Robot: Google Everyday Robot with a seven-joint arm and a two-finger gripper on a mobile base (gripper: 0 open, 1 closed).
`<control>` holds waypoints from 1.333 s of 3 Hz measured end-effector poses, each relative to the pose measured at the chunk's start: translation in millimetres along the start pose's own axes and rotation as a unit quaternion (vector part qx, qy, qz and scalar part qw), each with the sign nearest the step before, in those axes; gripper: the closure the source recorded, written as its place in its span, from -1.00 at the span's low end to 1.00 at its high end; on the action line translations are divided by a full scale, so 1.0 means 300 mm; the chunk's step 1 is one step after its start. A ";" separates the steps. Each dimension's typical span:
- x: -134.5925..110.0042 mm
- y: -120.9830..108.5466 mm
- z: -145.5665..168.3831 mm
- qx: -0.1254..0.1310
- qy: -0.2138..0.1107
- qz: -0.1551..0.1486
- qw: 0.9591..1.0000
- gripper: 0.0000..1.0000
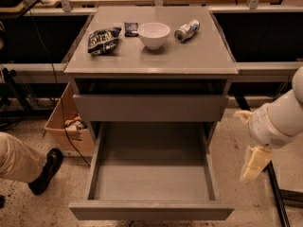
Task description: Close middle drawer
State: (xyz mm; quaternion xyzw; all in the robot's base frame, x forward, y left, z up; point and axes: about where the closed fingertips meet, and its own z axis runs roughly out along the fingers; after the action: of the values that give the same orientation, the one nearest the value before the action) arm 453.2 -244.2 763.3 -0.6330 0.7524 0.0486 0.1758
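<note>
The middle drawer (151, 211) is pulled far out of the grey cabinet, low in the camera view. Its plain flat front faces me and its bare grey box interior (151, 169) holds nothing. Above it sits the taller-fronted top drawer (151, 108), slightly out. The lowest drawer is hidden under the open one. My gripper (254, 161) hangs from the white arm (279, 119) to the right of the open drawer, about level with its right side wall and apart from it. It holds nothing that I can see.
On the cabinet top (199, 56) lie a dark chip bag (103, 39), a small dark packet (131, 29), a white bowl (153, 34) and a can on its side (186, 30). A cardboard box (64, 124) stands at the left. A person's leg and shoe (40, 167) are at lower left.
</note>
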 end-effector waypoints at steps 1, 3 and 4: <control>0.056 0.078 0.262 -0.045 -0.018 0.014 0.999 -1.00; 0.071 0.142 0.394 -0.067 -0.029 0.027 0.997 -1.00; 0.060 0.176 0.479 -0.074 -0.046 0.028 0.996 -1.00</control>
State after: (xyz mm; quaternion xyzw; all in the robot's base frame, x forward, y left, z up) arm 428.7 -208.2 615.3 -0.6198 0.7556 0.1380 0.1610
